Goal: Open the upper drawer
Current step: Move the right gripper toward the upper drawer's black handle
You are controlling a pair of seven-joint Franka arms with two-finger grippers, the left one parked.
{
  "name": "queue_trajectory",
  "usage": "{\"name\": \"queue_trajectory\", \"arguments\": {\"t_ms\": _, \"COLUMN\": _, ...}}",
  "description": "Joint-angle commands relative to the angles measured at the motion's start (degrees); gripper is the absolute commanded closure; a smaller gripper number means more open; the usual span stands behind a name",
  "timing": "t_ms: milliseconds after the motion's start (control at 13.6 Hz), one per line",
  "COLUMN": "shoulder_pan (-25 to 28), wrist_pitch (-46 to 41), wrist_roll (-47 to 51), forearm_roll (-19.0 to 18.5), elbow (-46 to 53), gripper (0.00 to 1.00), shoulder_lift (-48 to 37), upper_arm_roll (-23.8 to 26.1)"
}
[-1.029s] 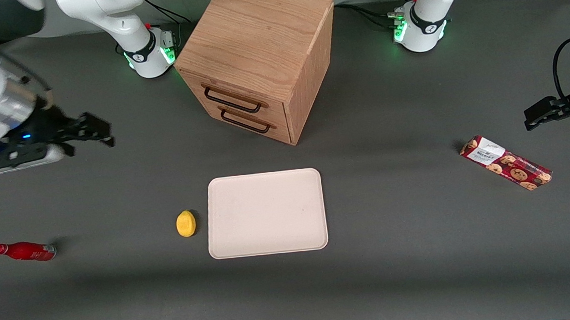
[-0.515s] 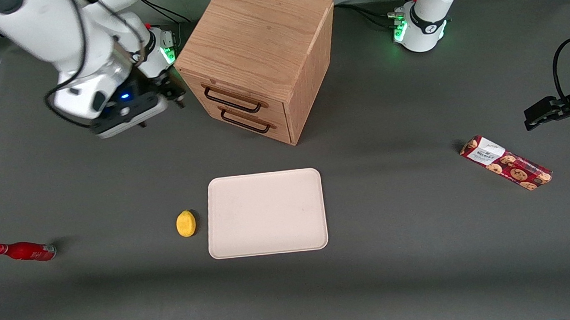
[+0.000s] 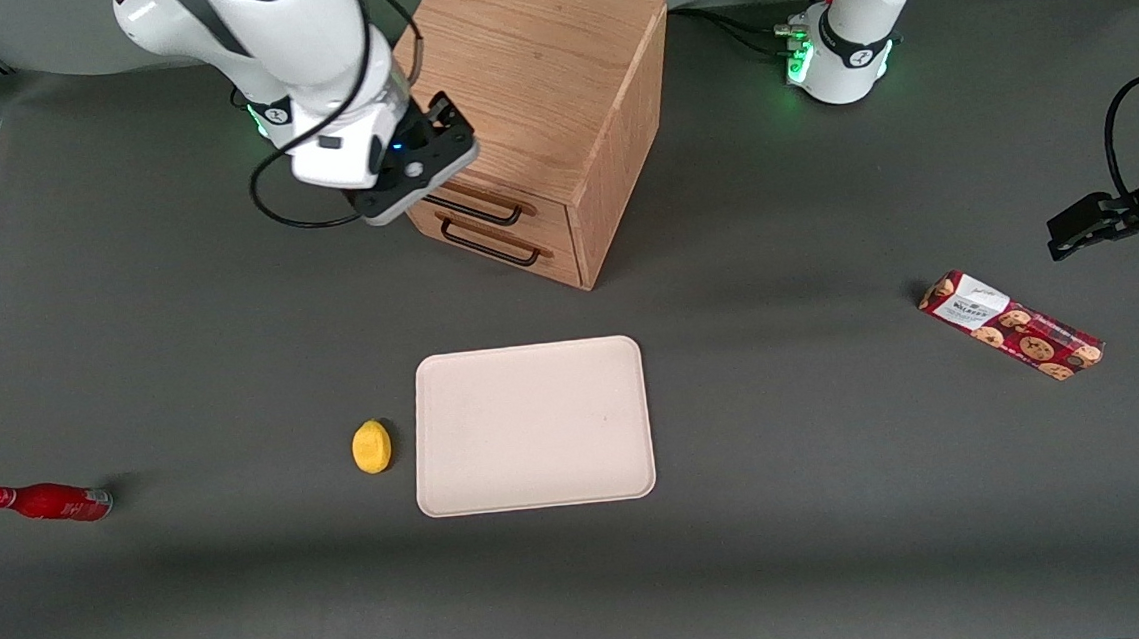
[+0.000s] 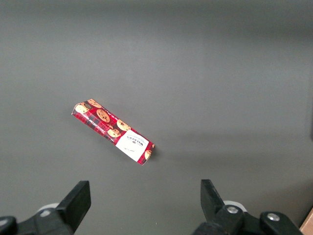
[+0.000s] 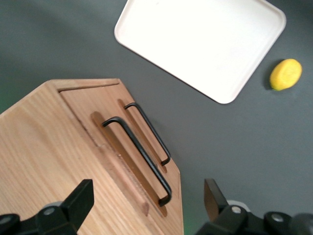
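At the desk's back edge, mid-length, stands the oak cabinet [image 3: 525, 112], and your end effector [image 3: 441, 128] hangs over the corner of its top above the upper drawer [image 5: 124, 161], fingers [image 5: 80, 200] spread wide with nothing between them. That poise suits a descent onto the long black handle [image 5: 139, 159], which stands clear of the front. In the front view, your wrist hides one end of that handle. The drawer looks shut.

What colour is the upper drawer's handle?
Black, thin wire handle on the light oak upper drawer; clearest in the right wrist view, with the open gripper above.
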Motion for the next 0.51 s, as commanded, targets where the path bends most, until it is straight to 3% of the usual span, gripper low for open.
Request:
{"name": "queue_trajectory", "arguments": {"t_ms": 0, "shoulder_pan": 0.4, "wrist_pitch": -0.7, "wrist_roll": -5.3, "forearm_roll": 2.0, "elbow": 0.8, "gripper": 0.00, "shoulder_lift": 1.3, "upper_arm_roll": -1.0}}
{"name": "queue_trajectory", "arguments": {"t_ms": 441, "shoulder_pan": -6.1, "wrist_pitch": -0.8, "wrist_roll": -18.8, "forearm_roll": 10.7, "elbow": -2.6, "gripper": 0.00, "shoulder_lift": 4.5, "upper_arm_roll": -1.0}}
